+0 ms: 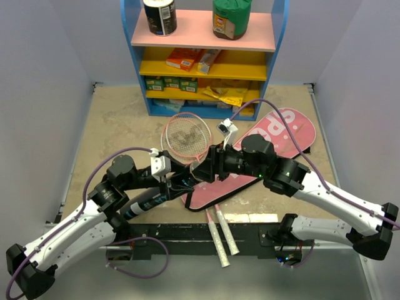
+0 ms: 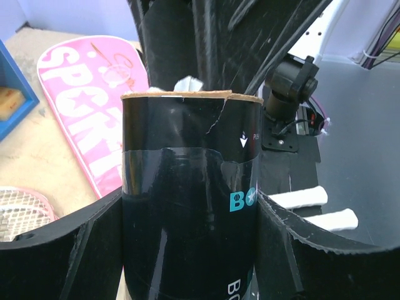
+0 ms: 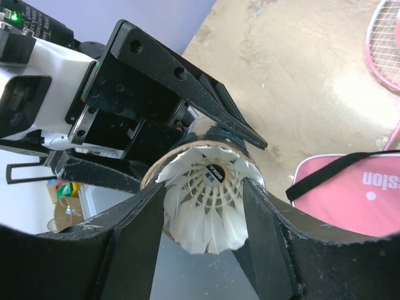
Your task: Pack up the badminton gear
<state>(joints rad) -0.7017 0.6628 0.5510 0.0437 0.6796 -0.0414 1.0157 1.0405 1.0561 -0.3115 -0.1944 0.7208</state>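
Left gripper (image 2: pixel 189 197) clamps the black tube (image 2: pixel 187 250), with a finger pressed on each side. We see the tube near the table's front, left of the pink bag (image 1: pixel 275 134). Right gripper (image 3: pixel 205 187) is at the tube's open mouth. Its fingers (image 3: pixel 137 237) flank a white shuttlecock (image 3: pixel 206 215) seated there, feathers sticking out. We can't tell whether they pinch it. A pink racket head (image 1: pixel 185 134) lies beside the bag, and two white handles (image 1: pixel 222 237) are at the near edge.

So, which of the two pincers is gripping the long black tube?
The left pincer: it clamps the black tube from both sides. The right pincer only flanks the white shuttlecock sitting in the tube's mouth.
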